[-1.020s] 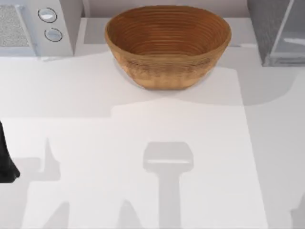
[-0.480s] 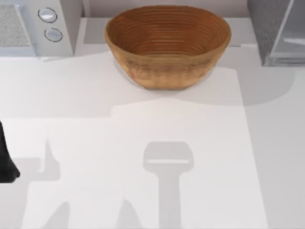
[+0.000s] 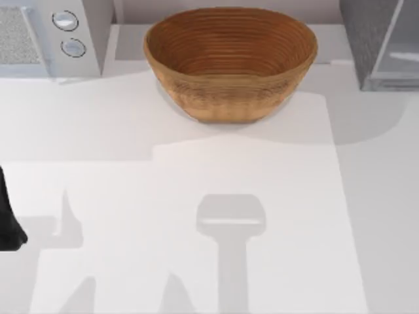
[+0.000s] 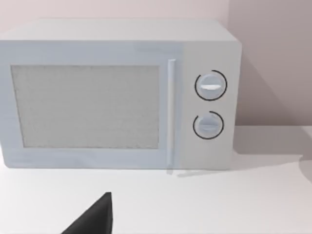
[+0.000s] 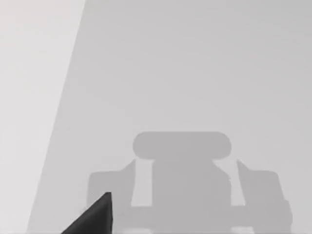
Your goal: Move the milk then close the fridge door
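Note:
The milk is out of view. At the table's far right corner stands the dark grey speckled fridge cabinet (image 3: 364,36). Its pale grey glossy fridge door (image 3: 400,51) lies at an angle beside it. A dark part of my left arm (image 3: 8,219) shows at the table's left edge. A black tip of my left gripper (image 4: 93,218) hangs over the white table in front of the microwave. A black tip of my right gripper (image 5: 93,218) hangs above bare table, with a gripper-shaped shadow (image 5: 183,178) below it.
A large woven basket (image 3: 230,60) sits at the back middle of the table. A light grey microwave (image 3: 55,36) with two round dials (image 4: 210,105) stands at the back left. The white table (image 3: 196,170) stretches in front of them.

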